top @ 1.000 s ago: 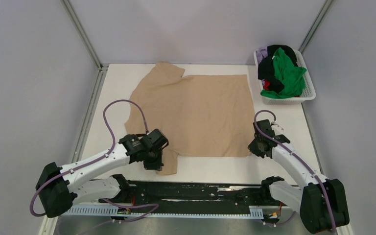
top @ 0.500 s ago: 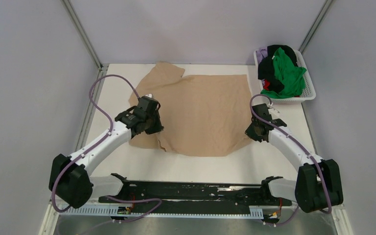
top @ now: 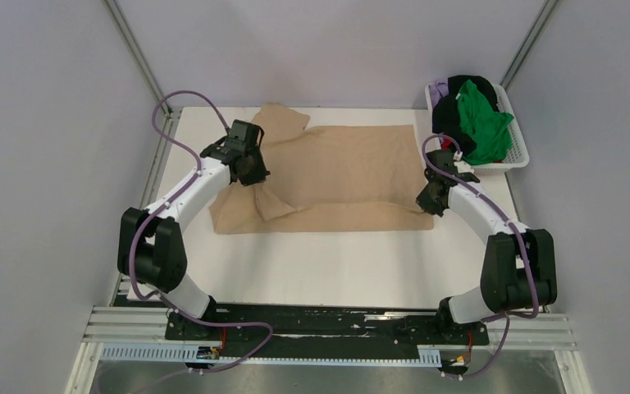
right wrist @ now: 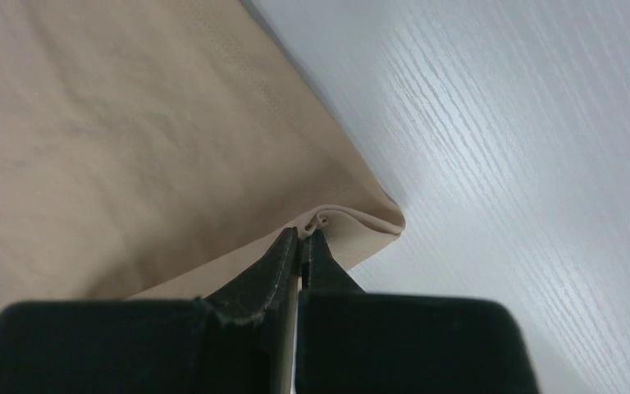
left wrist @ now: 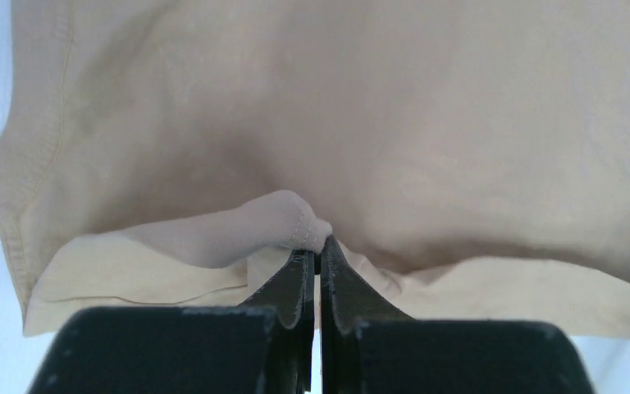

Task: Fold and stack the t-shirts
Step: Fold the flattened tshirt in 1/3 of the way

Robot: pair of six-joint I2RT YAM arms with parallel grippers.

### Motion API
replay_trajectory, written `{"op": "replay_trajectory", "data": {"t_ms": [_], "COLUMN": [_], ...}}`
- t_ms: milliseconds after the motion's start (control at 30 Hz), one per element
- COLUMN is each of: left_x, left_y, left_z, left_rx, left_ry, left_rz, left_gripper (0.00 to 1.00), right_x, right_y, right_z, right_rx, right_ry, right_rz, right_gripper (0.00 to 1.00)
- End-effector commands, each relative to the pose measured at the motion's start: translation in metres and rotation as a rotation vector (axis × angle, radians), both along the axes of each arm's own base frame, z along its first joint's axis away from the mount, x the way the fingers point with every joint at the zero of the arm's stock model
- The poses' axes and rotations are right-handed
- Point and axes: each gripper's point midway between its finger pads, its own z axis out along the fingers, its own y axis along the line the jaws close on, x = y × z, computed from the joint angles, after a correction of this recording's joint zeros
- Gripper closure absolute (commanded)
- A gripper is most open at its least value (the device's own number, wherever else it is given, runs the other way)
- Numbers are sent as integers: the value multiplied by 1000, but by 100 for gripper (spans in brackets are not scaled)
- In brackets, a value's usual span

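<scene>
The left pincer (left wrist: pixel 318 248) is clenched on a bunched edge of the tan-beige t-shirt (top: pixel 340 168); the right pincer (right wrist: pixel 302 240) pinches its corner. Between them the shirt lies doubled on the desk (top: pixel 336 263), the white basket (top: pixel 492 167) beyond the right pincer.

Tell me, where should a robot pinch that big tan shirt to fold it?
At its outer corners, coming in from either side: the tan t-shirt is thin, flat cloth, so only its edges offer a lip. The left gripper and right gripper each pinch one.
</scene>
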Motion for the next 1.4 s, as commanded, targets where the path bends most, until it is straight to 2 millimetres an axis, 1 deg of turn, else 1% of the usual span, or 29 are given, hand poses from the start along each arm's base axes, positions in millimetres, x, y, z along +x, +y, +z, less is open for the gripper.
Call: {"op": "replay_trajectory", "data": {"t_ms": [0, 167, 433, 467, 500, 533, 567, 600, 633, 667, 700, 733, 767, 800, 833, 867, 900, 933, 1000, 1033, 1067, 1100, 1133, 1167, 1200, 1233, 1267, 1333, 1367], "left_x": [24, 39, 61, 64, 69, 71, 76, 78, 83, 86, 92, 95, 104, 103, 111, 110, 115, 115, 113, 108, 103, 94, 86, 75, 68, 58, 52, 36, 36], "left_y": [8, 19, 29, 30, 30, 31, 31, 32, 32, 33, 32, 35, 34, 37, 36, 38, 37, 37, 35, 34, 31, 29, 23, 21, 11, 9, 4, 4, 4], "left_z": [17, 14, 8, 2, 3, -5, -4, -13, -14, -23, -22, -31, -25, -32, -22, -24, -16, -10, 1, -2, 8, -4, 7, -1, -3, -14, -20, -45, -51], "left_rx": [46, 71, 95, 100, 96, 101, 98, 105, 106, 113, 112, 120, 116, 124, 120, 131, 129, 128, 109, 98, 69, 52, 6, -25, -78, -110, -141, -155, -159], "left_ry": [-48, -41, -33, -20, -25, -5, -9, 11, 6, 24, 17, 39, 22, 54, 34, 52, 33, 24, 0, 4, -16, 1, -23, -29, -28, -33, -26, 16, 19], "left_rz": [1, 18, 34, 32, 34, 33, 31, 31, 32, 33, 35, 36, 38, 37, 38, 38, 36, 31, 26, 28, 16, 15, -2, 0, -28, -24, -37, -30, -24], "left_gripper": [100, 100, 100, 100, 100, 100, 100, 100, 100, 100, 89, 83, 71, 62, 34, 17, 4, 1, 0, 0, 0, 0, 0, 0, 0, 0, 0, 0, 0], "right_x": [26, 43, 58, 61, 64, 66, 70, 74, 77, 81, 85, 88, 91, 93, 93, 92, 90, 88, 81, 76, 71, 67, 63, 59, 58, 57, 59, 64, 69], "right_y": [-8, -10, -12, -13, -13, -14, -15, -16, -17, -17, -18, -19, -18, -16, -14, -11, -7, -3, 12, 19, 28, 37, 47, 57, 66, 80, 93, 116, 123], "right_z": [24, 32, 28, 25, 24, 22, 20, 19, 17, 16, 16, 16, 17, 20, 22, 26, 29, 35, 40, 42, 43, 43, 43, 42, 40, 37, 34, 25, 19], "right_rx": [-42, -51, -63, -65, -69, -72, -76, -79, -83, -85, -89, -91, -89, -82, -72, -60, -43, -25, 3, 12, 21, 29, 40, 51, 67, 101, 136, 205, 217], "right_ry": [-70, -112, -115, -110, -110, -108, -106, -108, -106, -104, -103, -103, -106, -111, -116, -122, -129, -144, -158, -161, -165, -166, -170, -173, -183, -191, -203, -226, -230], "right_rz": [0, 2, -5, -7, -9, -12, -16, -16, -19, -19, -22, -26, -20, -14, -9, 2, 15, 30, 78, 105, 136, 167, 195, 227, 262, 311, 359, 457, 485], "right_gripper": [100, 100, 99, 99, 98, 97, 97, 96, 95, 93, 88, 80, 69, 55, 48, 43, 37, 33, 21, 11, 6, 2, 0, 0, 0, 0, 0, 0, 0]}}
